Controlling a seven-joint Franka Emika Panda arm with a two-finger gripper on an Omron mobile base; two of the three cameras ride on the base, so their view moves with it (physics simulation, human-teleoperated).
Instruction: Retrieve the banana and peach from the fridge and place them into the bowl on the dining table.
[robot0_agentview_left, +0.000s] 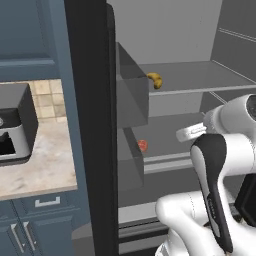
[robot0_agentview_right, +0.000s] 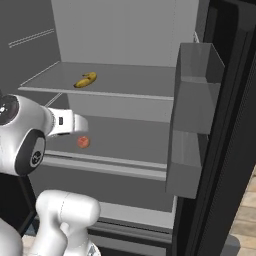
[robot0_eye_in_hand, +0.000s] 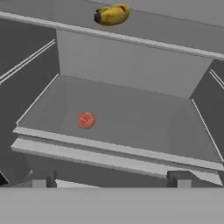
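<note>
In the left base view, the fridge stands open, its inside smooth matte grey with flat shelves and boxy door bins. The curved yellow banana lies on the upper shelf, near its left front edge. The small round orange-red peach sits on the shelf below. To the left, a marbled beige counter carries a dark, box-shaped appliance.

In the right base view, the banana rests on the upper shelf, well apart from the peach on the lower one. The glossy white arm reaches toward the lower shelf.

In the hand view, the gripper is released, its two dark fingertips spread wide with nothing between them. The peach lies beyond them on the flat grey shelf, left of centre; the banana is above.
</note>
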